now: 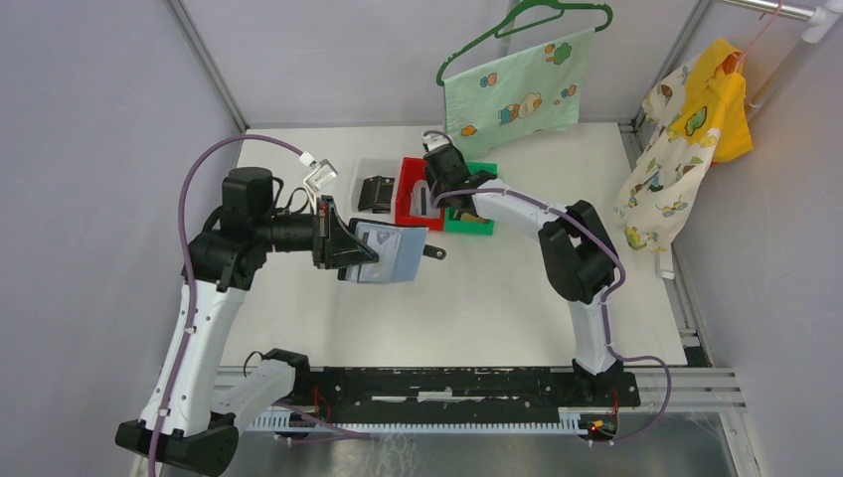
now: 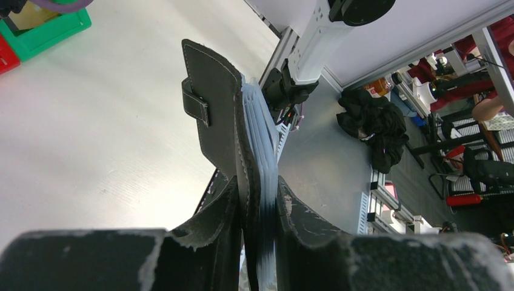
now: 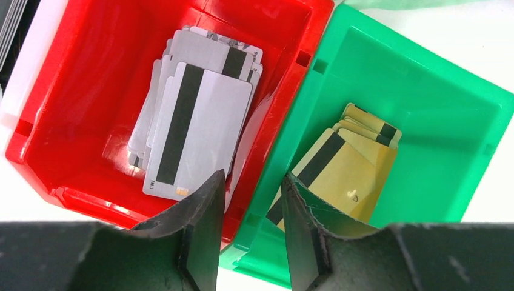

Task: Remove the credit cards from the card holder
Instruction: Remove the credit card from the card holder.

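Note:
The card holder (image 1: 391, 254) is a black folding wallet with grey-blue lining, held up above the table with its snap tab (image 1: 434, 251) pointing right. My left gripper (image 1: 360, 253) is shut on it. In the left wrist view its black cover (image 2: 217, 103) and lining sleeves (image 2: 262, 145) are pinched between my left gripper (image 2: 257, 203). Whitish-grey credit cards (image 3: 197, 121) lie stacked in the red bin (image 3: 60, 79), tan-gold ones (image 3: 348, 163) in the green bin (image 3: 424, 91). My right gripper (image 3: 251, 182) hovers open over the wall between these bins, holding nothing.
A clear bin (image 1: 365, 167) with a black object (image 1: 375, 193) stands left of the red bin (image 1: 405, 171) and green bin (image 1: 475, 228). A green hanger with a printed cloth (image 1: 512, 94) hangs at the back. Yellow printed cloths (image 1: 686, 139) hang at the right.

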Tool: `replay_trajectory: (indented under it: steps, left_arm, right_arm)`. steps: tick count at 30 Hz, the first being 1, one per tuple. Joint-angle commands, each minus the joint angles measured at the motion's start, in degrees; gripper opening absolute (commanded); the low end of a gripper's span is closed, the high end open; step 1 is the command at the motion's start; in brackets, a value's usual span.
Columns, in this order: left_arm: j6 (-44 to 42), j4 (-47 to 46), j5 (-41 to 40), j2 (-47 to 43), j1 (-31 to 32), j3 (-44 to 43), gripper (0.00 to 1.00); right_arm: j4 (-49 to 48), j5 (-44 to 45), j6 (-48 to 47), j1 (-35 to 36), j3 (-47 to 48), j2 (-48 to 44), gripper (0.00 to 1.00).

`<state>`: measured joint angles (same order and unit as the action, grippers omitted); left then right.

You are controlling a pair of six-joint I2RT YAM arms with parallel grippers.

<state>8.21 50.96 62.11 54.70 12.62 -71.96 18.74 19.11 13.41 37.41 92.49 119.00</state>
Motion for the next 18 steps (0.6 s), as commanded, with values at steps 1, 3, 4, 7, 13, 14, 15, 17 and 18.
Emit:
replay_trajectory:
  steps: [1,3,4,7,13,14,15,17,18]
  left_arm:
    - [-2.0,-0.7,3.1,-1.1,-0.1,-2.6,0.02]
    - [-2.0,-0.7,3.1,-1.2,-0.2,-2.5,0.02]
    - [-2.0,-0.7,3.1,-1.2,-0.1,-2.5,0.02]
    - [-2.1,-0.6,3.2,-1.4,-0.1,-2.4,0.02]
    - [-2.5,-0.3,3.3,-1.4,-0.2,-2.2,0.02]
    - [-2.5,-0.3,3.3,-1.4,-0.1,-2.1,0.02]
    - [-2.5,-0.3,3.4,-1.4,-0.1,-2.1,0.02]
    - [-2.7,-0.2,3.7,-1.4,-0.1,-2.1,0.02]
    - [-2.9,-0.1,3.8,-1.4,-0.1,-2.0,0.02]
  right_arm:
    - [-2.2,-1.0,1.1,0.0,-3.3,-0.8,0.4]
    - [-3.1,-1.4,1.1,0.0,-4.8,-1.5,0.36]
    - [-3.4,-1.3,1.2,0.0,-5.5,-1.9,0.33]
    - [-4.2,-1.4,1.4,0.0,-7.8,-3.6,0.29]
    - [-6.5,-1.4,2.7,0.1,-14.7,-8.0,0.28]
    - [-7.1,-1.4,3.1,0.1,-16.3,-8.8,0.28]
    - [-7.9,-1.5,3.6,0.1,-17.7,-9.8,0.29]
    - [-8.8,-2.0,3.9,0.0,-19.7,-11.7,0.39]
    - [-8.6,-2.0,4.0,0.1,-19.8,-12.6,0.43]
